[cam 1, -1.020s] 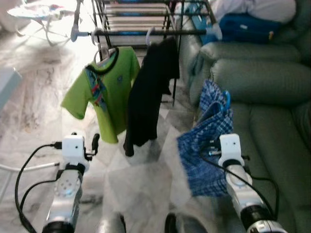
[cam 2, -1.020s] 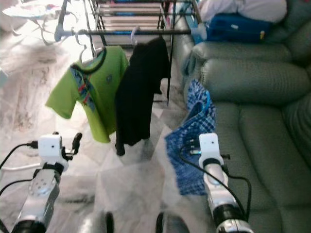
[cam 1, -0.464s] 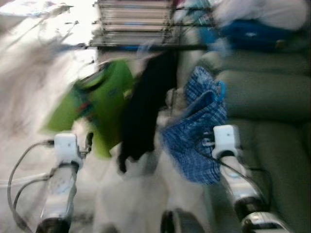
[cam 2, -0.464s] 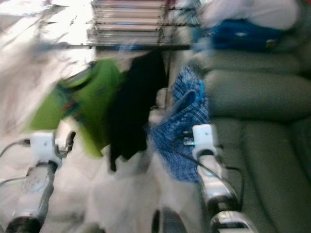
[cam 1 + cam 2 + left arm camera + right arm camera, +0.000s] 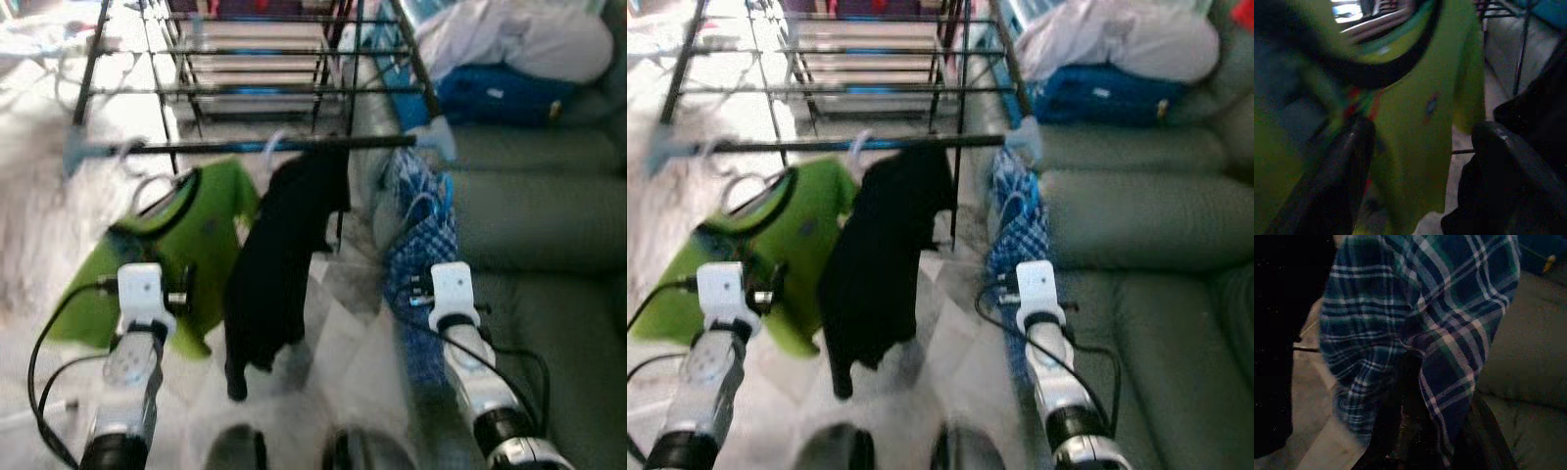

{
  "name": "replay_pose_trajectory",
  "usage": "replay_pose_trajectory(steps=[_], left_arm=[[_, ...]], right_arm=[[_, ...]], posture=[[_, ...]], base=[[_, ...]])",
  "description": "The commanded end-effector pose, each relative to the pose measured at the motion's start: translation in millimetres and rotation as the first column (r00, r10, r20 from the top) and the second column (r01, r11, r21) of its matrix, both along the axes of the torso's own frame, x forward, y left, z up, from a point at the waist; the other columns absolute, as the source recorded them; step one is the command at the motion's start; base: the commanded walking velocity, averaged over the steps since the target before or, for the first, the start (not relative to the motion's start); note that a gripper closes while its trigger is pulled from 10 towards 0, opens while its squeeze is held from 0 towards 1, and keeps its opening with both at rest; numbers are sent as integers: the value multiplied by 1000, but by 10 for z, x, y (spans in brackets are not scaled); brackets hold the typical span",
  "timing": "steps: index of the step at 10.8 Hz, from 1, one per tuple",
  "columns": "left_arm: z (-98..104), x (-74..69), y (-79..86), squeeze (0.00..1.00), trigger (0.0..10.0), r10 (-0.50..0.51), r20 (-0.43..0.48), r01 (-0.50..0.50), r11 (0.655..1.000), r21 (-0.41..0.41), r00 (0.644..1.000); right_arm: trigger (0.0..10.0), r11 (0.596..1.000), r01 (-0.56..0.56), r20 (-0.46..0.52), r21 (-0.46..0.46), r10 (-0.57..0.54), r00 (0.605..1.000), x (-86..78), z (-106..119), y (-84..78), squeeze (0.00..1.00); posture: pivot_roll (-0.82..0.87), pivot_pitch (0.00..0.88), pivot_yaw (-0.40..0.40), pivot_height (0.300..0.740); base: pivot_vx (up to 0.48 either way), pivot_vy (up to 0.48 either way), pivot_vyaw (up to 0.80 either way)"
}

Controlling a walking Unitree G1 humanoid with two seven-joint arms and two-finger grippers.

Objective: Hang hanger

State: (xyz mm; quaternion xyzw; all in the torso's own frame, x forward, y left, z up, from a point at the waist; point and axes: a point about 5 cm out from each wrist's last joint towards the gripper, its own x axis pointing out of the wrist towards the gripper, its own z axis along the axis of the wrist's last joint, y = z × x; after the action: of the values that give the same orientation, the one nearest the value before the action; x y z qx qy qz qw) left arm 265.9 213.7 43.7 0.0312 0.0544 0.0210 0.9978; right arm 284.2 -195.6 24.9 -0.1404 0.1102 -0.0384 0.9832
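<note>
One step nearer the rack (image 5: 245, 147) | my right gripper (image 5: 1415, 382) pinched plaid shirt (image 5: 421, 235), hanger probably inside | left gripper (image 5: 1415, 142) spread.

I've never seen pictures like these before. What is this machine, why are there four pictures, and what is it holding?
It's a walking robot with two silver arms. Two pictures come from cameras in its head, looking down; the other two sit on its wrists. The right gripper holds up a blue checked shirt on a blue hanger, next to a green sofa. The left gripper is open and holds nothing; it points at a green T-shirt. That and a black shirt hang on a drying rack's rail.
</note>
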Motion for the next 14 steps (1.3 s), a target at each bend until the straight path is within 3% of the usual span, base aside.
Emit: replay_pose_trajectory(steps=[1,3,6,10,12,13,14], left_arm=[[-61,-43,-53,0,10000,-23,-26,23,1000,-6,999],[-68,-47,-48,0,10000,-25,-35,25,1000,-3,999],[-76,-75,-64,0,10000,-53,-31,54,998,13,998],[-40,-76,-102,0,10000,-62,2,62,998,-9,998],[-50,-107,-90,0,10000,-60,6,60,998,-15,998],[-55,-121,-98,0,10000,-62,-1,62,998,-17,998],[-66,-148,-107,0,10000,-70,-9,70,997,-14,997]], right_arm=[[10000,1000,24,15,-5,-24,1000,-19,17,-69,0],[10000,999,7,18,49,-8,1000,-57,10,-60,0],[10000,999,23,-15,38,-23,1000,-209,-98,-94,0],[10000,999,24,72,27,-26,997,-200,20,-75,0],[10000,999,32,52,13,-33,998,-395,-43,-200,0],[10000,998,54,68,11,-54,996,-387,7,-266,0],[10000,998,54,94,14,-55,994,-264,114,-267,0]], posture=[[48,121,-58,740],[48,122,-61,740],[42,130,-58,740],[47,132,-59,740],[46,141,-62,740],[39,156,-56,740],[34,174,-49,740]], base=[[0,431,0],[0,435,0],[114,405,0],[112,0,0],[0,0,0],[0,0,0],[0,0,0]])
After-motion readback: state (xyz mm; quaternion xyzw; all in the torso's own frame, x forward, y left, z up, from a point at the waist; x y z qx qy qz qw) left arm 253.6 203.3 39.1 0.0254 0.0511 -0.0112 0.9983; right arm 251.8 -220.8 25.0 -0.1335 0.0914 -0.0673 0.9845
